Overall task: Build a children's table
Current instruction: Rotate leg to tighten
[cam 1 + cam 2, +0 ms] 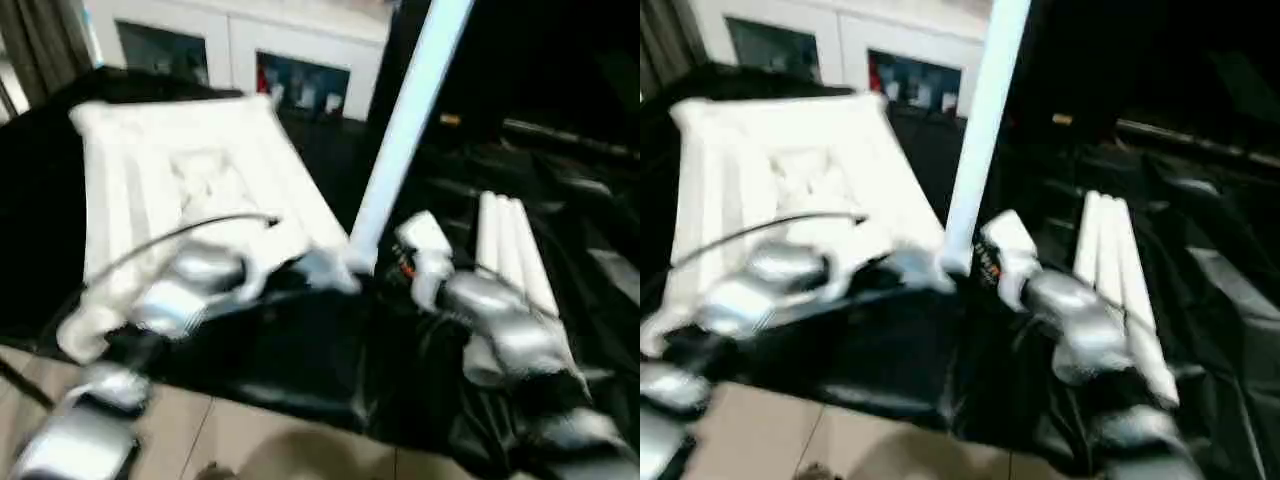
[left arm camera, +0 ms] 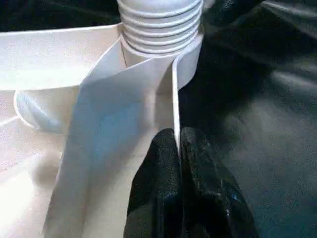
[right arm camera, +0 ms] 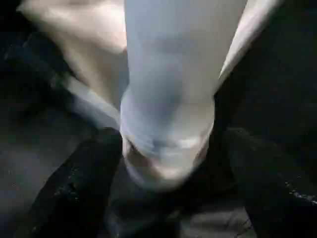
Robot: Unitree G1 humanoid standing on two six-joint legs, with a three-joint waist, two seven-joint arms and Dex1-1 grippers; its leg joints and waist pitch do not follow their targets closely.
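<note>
The children's table top [image 1: 150, 170] lies upside down on black cloth, ribbed underside up. One white leg [image 1: 405, 120] stands upright in the near right corner socket [image 2: 161, 29], its threaded end showing there. My left gripper [image 2: 177, 136] is shut on the thin side wall of the table top just beside that socket. My right gripper [image 3: 168, 148] is closed around the leg, with its black fingers [image 3: 89, 178] standing on either side of the leg's lower end [image 3: 168, 114].
Three more white legs [image 1: 510, 250] lie side by side on the black cloth [image 1: 300, 360] to the right. A white cabinet with glass doors [image 1: 240, 50] stands behind. Tiled floor [image 1: 220, 440] shows at the near edge.
</note>
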